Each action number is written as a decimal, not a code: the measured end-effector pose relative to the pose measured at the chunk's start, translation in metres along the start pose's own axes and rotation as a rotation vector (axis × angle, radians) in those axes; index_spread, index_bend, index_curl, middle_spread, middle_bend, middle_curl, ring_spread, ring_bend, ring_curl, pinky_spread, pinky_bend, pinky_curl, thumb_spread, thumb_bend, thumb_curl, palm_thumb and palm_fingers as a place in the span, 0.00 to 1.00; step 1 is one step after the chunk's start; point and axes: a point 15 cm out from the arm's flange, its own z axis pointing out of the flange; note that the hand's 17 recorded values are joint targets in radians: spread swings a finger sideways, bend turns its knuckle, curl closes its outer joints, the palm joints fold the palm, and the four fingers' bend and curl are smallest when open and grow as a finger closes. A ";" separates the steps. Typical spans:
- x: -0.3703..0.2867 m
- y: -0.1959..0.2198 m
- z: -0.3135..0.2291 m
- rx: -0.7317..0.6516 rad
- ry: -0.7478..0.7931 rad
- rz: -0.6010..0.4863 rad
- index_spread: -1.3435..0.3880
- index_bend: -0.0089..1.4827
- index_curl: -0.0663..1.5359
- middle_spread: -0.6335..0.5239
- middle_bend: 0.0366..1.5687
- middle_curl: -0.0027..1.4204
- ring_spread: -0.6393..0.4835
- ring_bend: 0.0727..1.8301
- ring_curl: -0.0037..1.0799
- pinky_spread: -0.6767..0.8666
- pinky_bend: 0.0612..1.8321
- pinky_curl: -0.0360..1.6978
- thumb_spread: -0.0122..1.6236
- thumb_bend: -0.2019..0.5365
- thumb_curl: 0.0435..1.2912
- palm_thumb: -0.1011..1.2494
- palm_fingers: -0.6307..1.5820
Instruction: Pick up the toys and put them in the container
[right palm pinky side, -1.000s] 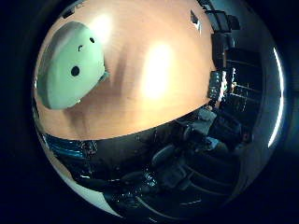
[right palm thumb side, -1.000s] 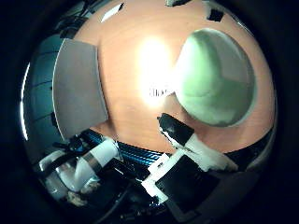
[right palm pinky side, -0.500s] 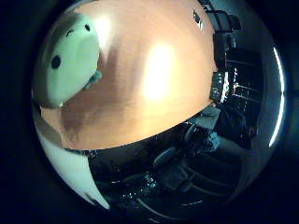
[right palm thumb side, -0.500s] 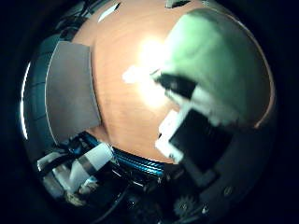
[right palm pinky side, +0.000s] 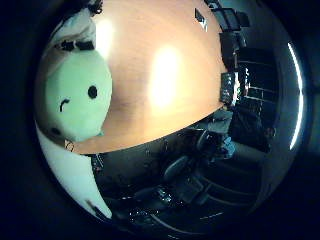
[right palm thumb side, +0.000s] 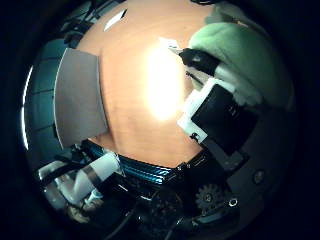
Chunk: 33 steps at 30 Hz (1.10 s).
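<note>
A pale green plush toy (right palm pinky side: 72, 95) with a black eye and a smile lies on the wooden table (right palm pinky side: 165, 70), close to the palm. In the right thumb side palm view my hand (right palm thumb side: 222, 112) has its black and white fingers (right palm thumb side: 200, 62) curled over the toy (right palm thumb side: 250, 55). A grey flat-sided container (right palm thumb side: 78, 95) sits on the table away from the toy.
The table's edge (right palm pinky side: 160, 135) runs close below the toy, with chairs and dark room clutter beyond it. Small dark things (right palm pinky side: 203, 20) stand at the table's far edge. A white thing (right palm thumb side: 118, 17) lies near the far edge beyond the container.
The toy has come closer to the palm and now sits lower in the little finger side view. The fingers have curled down over it.
</note>
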 end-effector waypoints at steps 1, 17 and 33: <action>-0.007 0.002 -0.004 -0.003 -0.023 -0.003 0.57 0.65 0.64 0.34 0.76 0.68 0.35 0.75 0.68 0.30 0.74 0.44 0.60 0.26 0.40 0.90 0.74; -0.101 -0.016 -0.220 0.207 -0.028 -0.135 0.59 0.67 0.69 0.37 0.79 0.71 0.35 0.75 0.74 0.32 0.71 0.54 0.52 0.25 0.53 0.88 0.72; -0.300 -0.044 -0.316 0.339 -0.057 -0.360 0.59 0.65 0.70 0.37 0.78 0.72 0.35 0.73 0.76 0.31 0.67 0.60 0.50 0.25 0.58 0.87 0.73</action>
